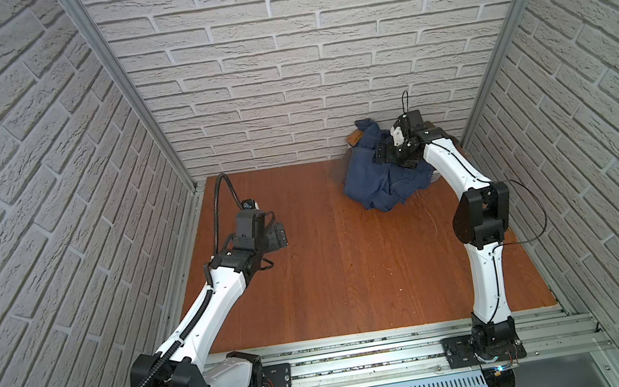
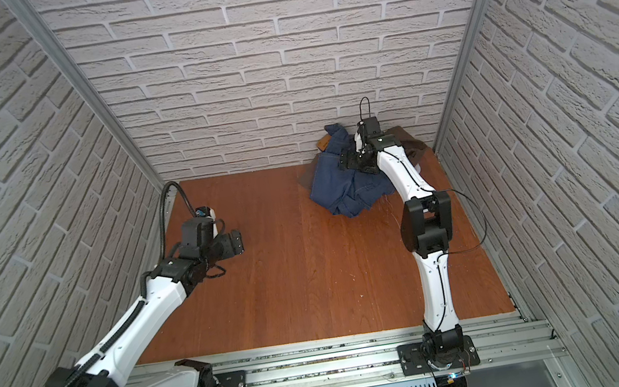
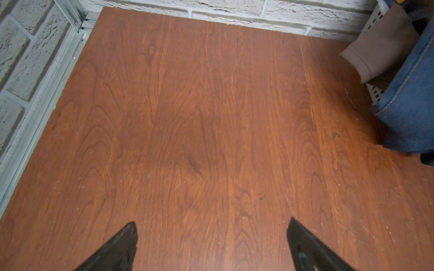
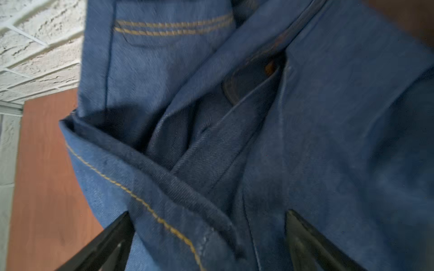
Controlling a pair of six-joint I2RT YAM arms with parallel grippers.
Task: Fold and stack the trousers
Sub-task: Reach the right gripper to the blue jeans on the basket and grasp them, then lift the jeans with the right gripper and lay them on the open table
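The right gripper [image 4: 209, 212] stands fully spread, clamping nothing, with the crumpled trousers [image 4: 305, 140] bunched directly beneath and between its jaws. The left gripper [image 3: 212, 221] gapes empty, well away. Closing here could pinch several layers, lifting a tangle.

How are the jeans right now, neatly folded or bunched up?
Bunched up. The jeans sit in a crumpled heap toward the back right of the table, layers twisted and overlapping.

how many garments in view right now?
2. Blue jeans heaped over the white basket, right of centre in both top views; a tan garment hanging off the same basket beside them. More may be hidden underneath.
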